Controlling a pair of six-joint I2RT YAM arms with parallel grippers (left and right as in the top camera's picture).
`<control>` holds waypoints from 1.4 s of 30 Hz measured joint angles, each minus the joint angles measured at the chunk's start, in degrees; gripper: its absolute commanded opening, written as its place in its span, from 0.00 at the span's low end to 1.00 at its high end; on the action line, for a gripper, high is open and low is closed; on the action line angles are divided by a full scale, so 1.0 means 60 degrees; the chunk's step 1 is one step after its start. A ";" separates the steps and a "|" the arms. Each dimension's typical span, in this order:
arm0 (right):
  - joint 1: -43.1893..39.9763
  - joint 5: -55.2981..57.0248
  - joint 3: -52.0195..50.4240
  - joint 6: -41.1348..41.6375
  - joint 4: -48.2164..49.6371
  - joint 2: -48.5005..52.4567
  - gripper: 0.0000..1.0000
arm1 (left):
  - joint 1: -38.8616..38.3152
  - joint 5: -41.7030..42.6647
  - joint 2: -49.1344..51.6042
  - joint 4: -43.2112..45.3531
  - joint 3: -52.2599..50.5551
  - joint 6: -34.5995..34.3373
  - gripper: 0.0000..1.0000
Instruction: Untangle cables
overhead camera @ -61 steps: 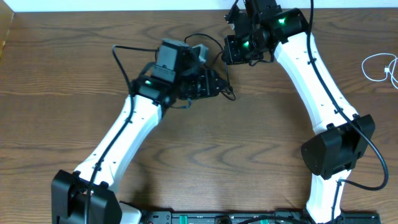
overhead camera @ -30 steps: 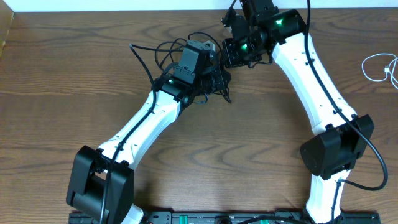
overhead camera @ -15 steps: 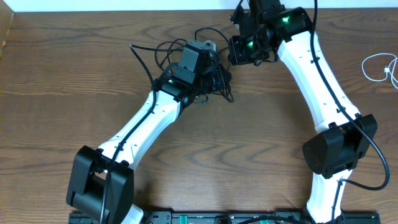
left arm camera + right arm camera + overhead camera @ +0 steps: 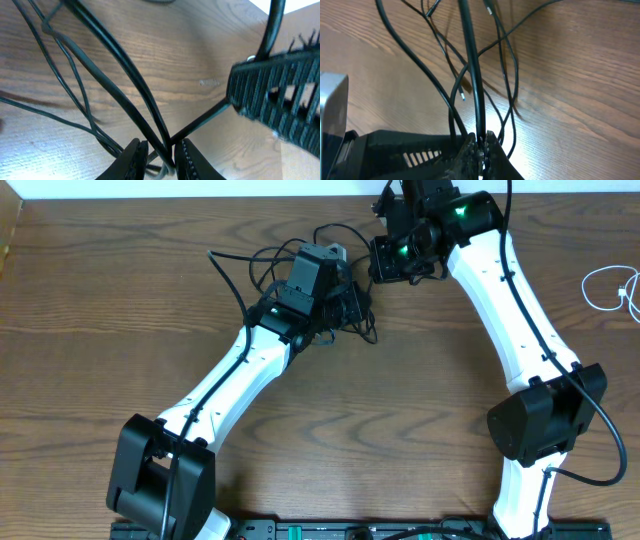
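A tangle of thin black cables (image 4: 262, 258) lies at the back middle of the wooden table. My left gripper (image 4: 352, 305) is in the tangle's right side. In the left wrist view its jaws (image 4: 161, 159) are still part open around a small bundle of black cables (image 4: 120, 50) that crosses between them. My right gripper (image 4: 378, 265) is just behind and to the right, close to the left one. It (image 4: 481, 147) is shut on one thicker black cable (image 4: 471, 65) that runs straight up from its fingertips. A white cable (image 4: 622, 292) lies apart at the right edge.
The right gripper's ribbed black finger (image 4: 275, 95) fills the right side of the left wrist view. The left gripper's body (image 4: 405, 150) sits at the lower left of the right wrist view. The table's back edge (image 4: 200, 198) runs just behind the tangle.
Two seconds ago the left arm swung right and back, carrying its gripper into the tangle. Over the last second the right gripper shifted slightly right; the left one has hardly moved.
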 measured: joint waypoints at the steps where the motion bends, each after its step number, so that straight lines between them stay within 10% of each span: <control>1: 0.0018 -0.0025 0.0000 0.0000 0.0004 0.0000 0.01 | 0.0000 -0.0076 0.0000 0.0076 0.0000 -0.0036 0.24; 30: -0.0277 -0.0044 0.0000 0.0324 0.0350 0.0637 0.02 | 0.0062 -0.0495 -0.0004 0.0750 0.0000 -0.0284 0.08; 37: -0.0397 -0.0390 -0.0004 -0.0991 0.0051 0.0699 0.58 | 0.0521 0.0186 -0.0091 0.0739 0.0000 -0.0364 0.35; 42: -0.0732 -0.1213 -0.0004 -0.2211 -0.0153 0.0699 0.66 | 0.1198 0.1282 -0.0131 0.0306 0.0000 -0.0135 0.40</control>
